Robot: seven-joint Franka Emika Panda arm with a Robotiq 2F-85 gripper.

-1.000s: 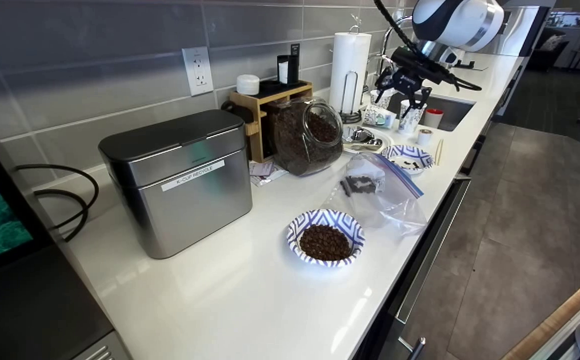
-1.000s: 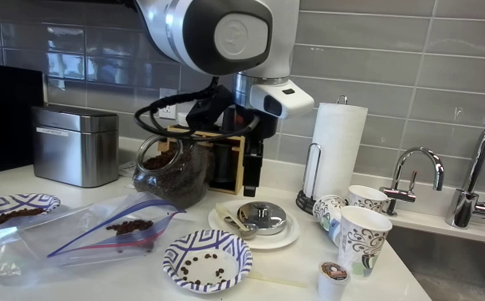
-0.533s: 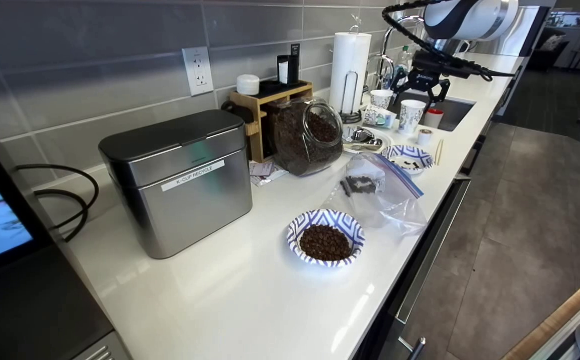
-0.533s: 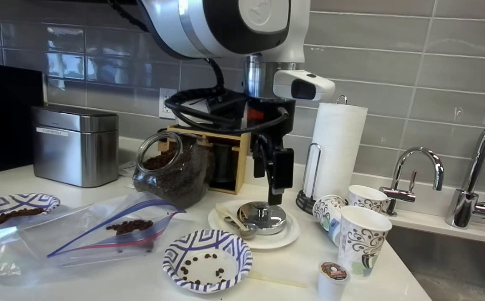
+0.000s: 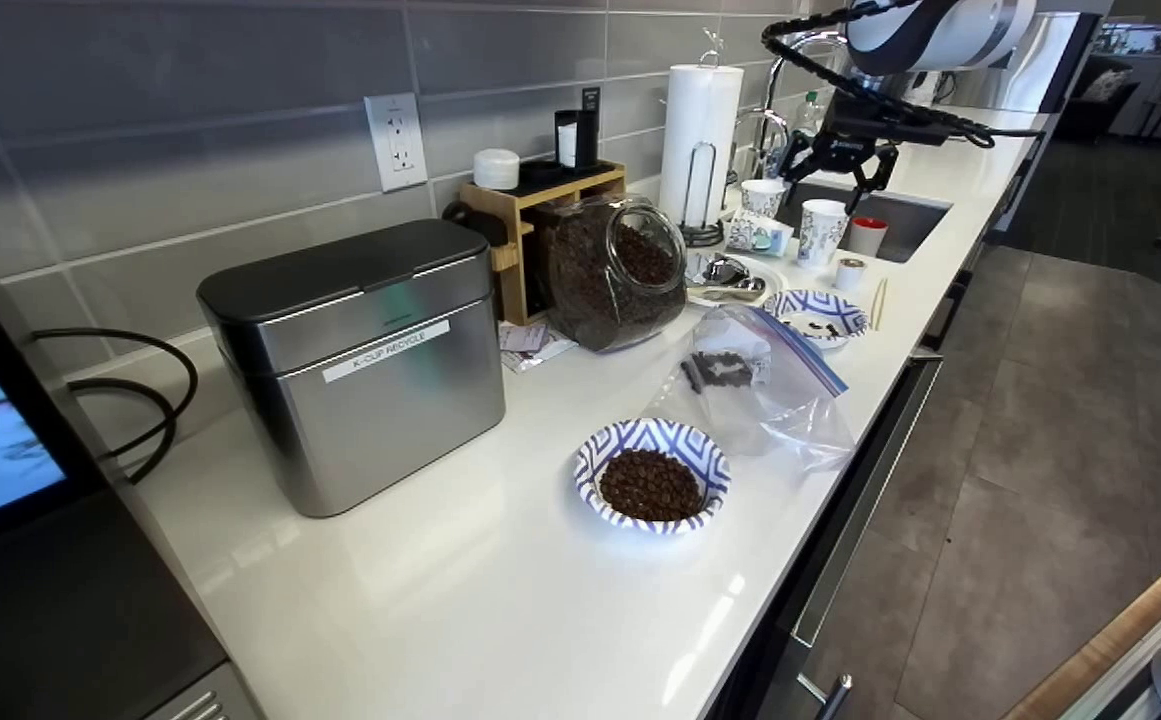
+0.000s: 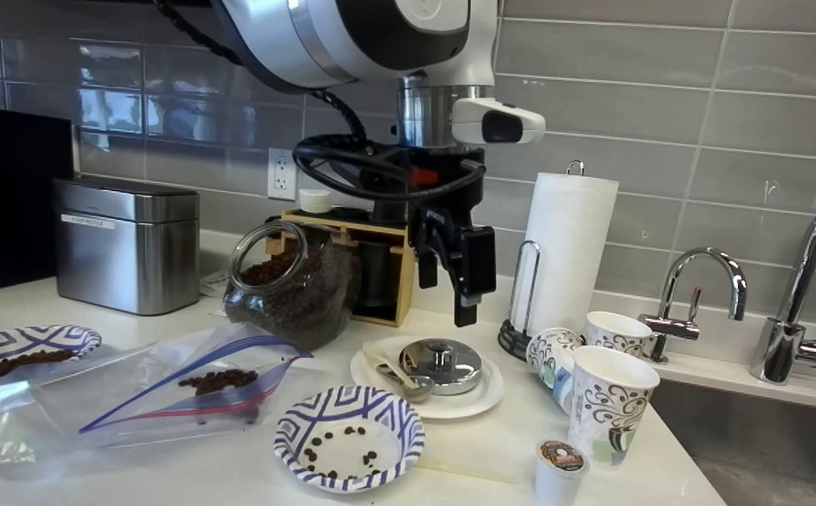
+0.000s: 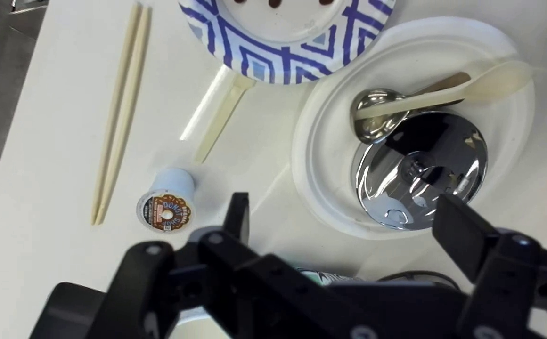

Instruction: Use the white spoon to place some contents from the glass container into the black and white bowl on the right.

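A pale white spoon (image 7: 497,84) lies across a metal scoop (image 7: 372,96) on the white plate (image 7: 315,155); it also shows in an exterior view (image 6: 392,364). Above that plate hangs my gripper (image 7: 341,202), jaws wide apart and nothing held; an exterior view also has the gripper (image 6: 448,303). The glass container (image 6: 295,309), a tilted jar of dark coffee beans, stands left of the plate there. The right-hand bowl (image 6: 348,450) is patterned blue-purple and white, with a few beans inside; the wrist view catches only part of it.
A similar bowl (image 5: 675,440) full of beans sits farther off, past a clear zip bag (image 6: 169,393). A shiny lid (image 7: 419,165) shares the plate. Around are chopsticks (image 7: 122,113), a small pod (image 7: 172,188), paper cups (image 6: 611,400), a paper towel roll (image 6: 566,253) and the sink (image 5: 915,225).
My gripper has turned and shifted away from the glass container toward the paper towel roll, then risen slightly. Its jaws stay apart. The things on the counter have not moved.
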